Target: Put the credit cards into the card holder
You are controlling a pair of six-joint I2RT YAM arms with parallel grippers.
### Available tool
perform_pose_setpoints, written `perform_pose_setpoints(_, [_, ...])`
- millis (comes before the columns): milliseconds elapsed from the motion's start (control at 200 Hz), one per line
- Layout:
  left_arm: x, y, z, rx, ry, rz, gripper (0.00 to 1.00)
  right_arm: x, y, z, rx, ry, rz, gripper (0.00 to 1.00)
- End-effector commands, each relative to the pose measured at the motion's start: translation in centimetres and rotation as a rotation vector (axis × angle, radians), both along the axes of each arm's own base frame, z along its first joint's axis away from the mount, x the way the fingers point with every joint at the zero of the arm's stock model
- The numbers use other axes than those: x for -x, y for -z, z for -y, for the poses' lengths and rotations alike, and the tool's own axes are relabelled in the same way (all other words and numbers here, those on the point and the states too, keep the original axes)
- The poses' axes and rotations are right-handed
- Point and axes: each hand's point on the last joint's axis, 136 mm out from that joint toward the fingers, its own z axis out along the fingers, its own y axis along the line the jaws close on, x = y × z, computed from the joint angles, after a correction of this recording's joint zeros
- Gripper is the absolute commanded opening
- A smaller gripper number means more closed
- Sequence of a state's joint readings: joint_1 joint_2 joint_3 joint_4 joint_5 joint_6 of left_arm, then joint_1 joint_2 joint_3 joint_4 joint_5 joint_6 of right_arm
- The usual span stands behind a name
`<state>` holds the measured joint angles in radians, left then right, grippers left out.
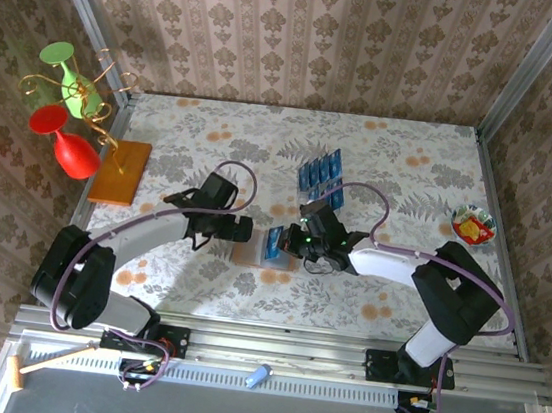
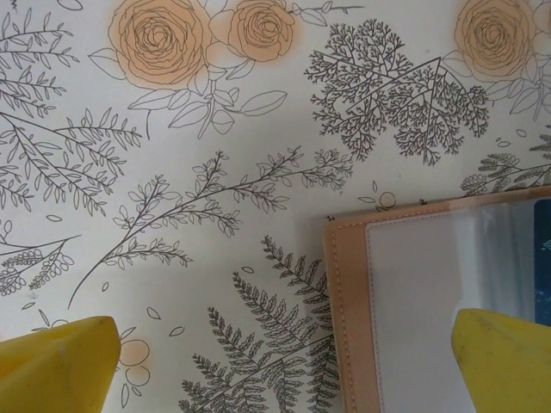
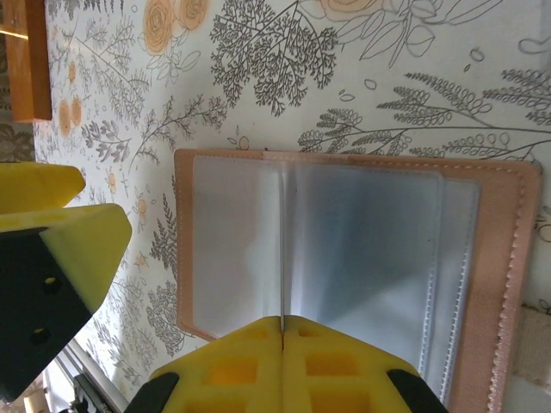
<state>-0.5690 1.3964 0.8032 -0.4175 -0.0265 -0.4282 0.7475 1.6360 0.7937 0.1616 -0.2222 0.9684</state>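
The card holder point(image 3: 379, 258) lies open on the floral tablecloth, its clear pockets facing up inside a tan leather rim. My right gripper point(image 3: 282, 323) is shut on one credit card point(image 3: 282, 241), seen edge-on and standing upright over the holder's middle. From above, this blue card point(image 1: 275, 242) sits at the right gripper point(image 1: 288, 240). My left gripper point(image 2: 284, 366) is open, its yellow fingertips point(image 2: 60, 361) straddling the holder's corner point(image 2: 387, 301). Several more credit cards point(image 1: 321, 172) lie fanned further back on the table.
An orange-brown board point(image 1: 120, 169) carries a wire stand with red and green glasses point(image 1: 64, 130) at the left edge. A small bowl point(image 1: 474, 226) sits at the right. Walls close in on three sides.
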Motion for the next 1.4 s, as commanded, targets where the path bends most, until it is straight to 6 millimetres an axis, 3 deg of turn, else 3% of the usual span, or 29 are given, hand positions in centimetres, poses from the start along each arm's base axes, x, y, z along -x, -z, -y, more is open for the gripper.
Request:
perform_pose_setpoints(0, [0.3,0.6,-0.5,-0.034,0.013,0.008,1.00,-0.2,0.2,-0.4,0.022,0.011,0.035,0.00])
perform_pose_setpoints(320, [0.6,0.4,-0.7,-0.020,0.001,0.023,1.00,0.7,2.3,0.2,0.117,0.064,-0.002,0.00])
perform_pose_setpoints(530, [0.7,0.4,-0.5,-0.017,0.014,0.022,1.00,1.2,2.6,1.5,0.158,0.066,0.002,0.00])
perform_pose_setpoints(1055, [0.8,0.8,1.2,-0.024,0.060,0.013,1.00,1.5,3.6,1.3,0.101,-0.153,-0.049,0.00])
perform_pose_setpoints(1395, [1.0,1.5,1.7,-0.064,0.094,0.007,1.00,0.5,-0.2,0.6,0.033,-0.151,0.011,0.00])
